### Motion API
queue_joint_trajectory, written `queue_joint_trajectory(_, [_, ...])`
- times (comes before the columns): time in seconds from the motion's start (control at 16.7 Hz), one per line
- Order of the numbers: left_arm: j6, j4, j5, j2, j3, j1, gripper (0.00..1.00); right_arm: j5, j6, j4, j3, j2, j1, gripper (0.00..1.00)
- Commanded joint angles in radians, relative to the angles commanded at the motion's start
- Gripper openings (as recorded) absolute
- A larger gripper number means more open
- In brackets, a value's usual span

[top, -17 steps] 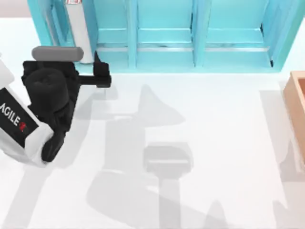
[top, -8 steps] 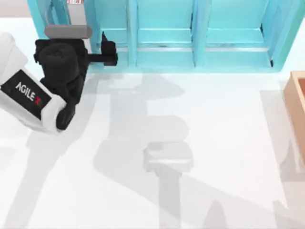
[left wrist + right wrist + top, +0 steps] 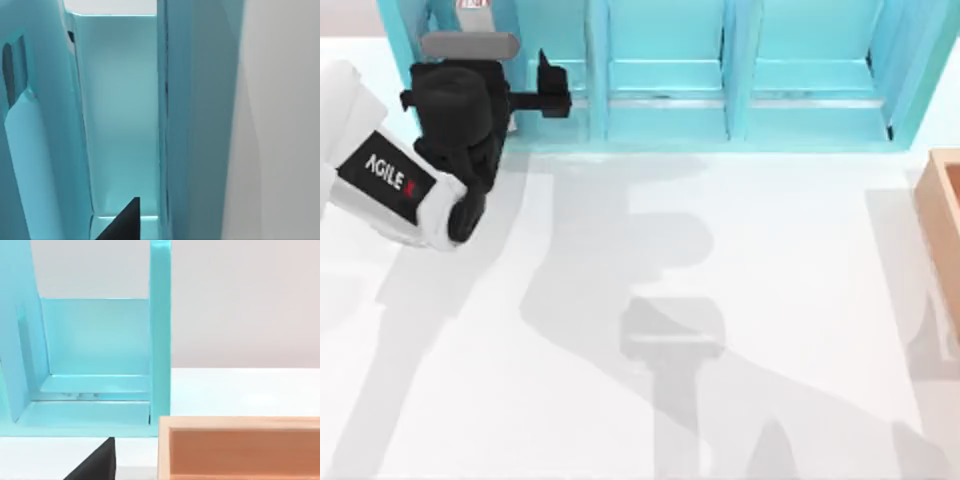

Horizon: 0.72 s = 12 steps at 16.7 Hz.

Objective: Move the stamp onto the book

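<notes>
Table (image 3: 800, 300) is lying white and bare across the top view, unchanged from the earlier frames. Shelf (image 3: 740, 70) is standing along its far edge with its open bays facing the table, and it is not moving. Left arm (image 3: 395, 180) is sitting at the far left. Over the last second it has been swinging away from the table centre and up toward the shelf, with most of that travel in the first half second, and its shadow is now stretching longer across the table. Box (image 3: 945, 225) of light wood is staying at the right edge, just beside the shelf's right end in the right wrist view. Left gripper (image 3: 552, 88) was over open table in front of the shelf a second ago. It is now reaching over the front of the leftmost bay, and the left wrist view is looking deep into a bay. I cannot tell its opening. Right gripper (image 3: 97, 465) is idling, facing the shelf's right end and the box, opening likewise not readable. I cannot tell where the stamp and book are lying.
</notes>
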<state>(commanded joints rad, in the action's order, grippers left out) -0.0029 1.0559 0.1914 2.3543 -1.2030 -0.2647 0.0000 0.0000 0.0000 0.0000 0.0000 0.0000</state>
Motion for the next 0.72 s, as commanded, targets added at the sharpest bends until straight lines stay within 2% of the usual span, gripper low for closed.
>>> queue_joint_trajectory(0.06, [0.000, 0.000, 0.000, 0.000, 0.000, 0.000, 1.00, 0.000, 0.000, 0.000, 0.000, 0.000, 0.000, 1.00])
queue_joint_trajectory(0.72, [0.000, 0.000, 0.000, 0.000, 0.000, 0.000, 0.17, 0.000, 0.000, 0.000, 0.000, 0.000, 0.000, 1.00])
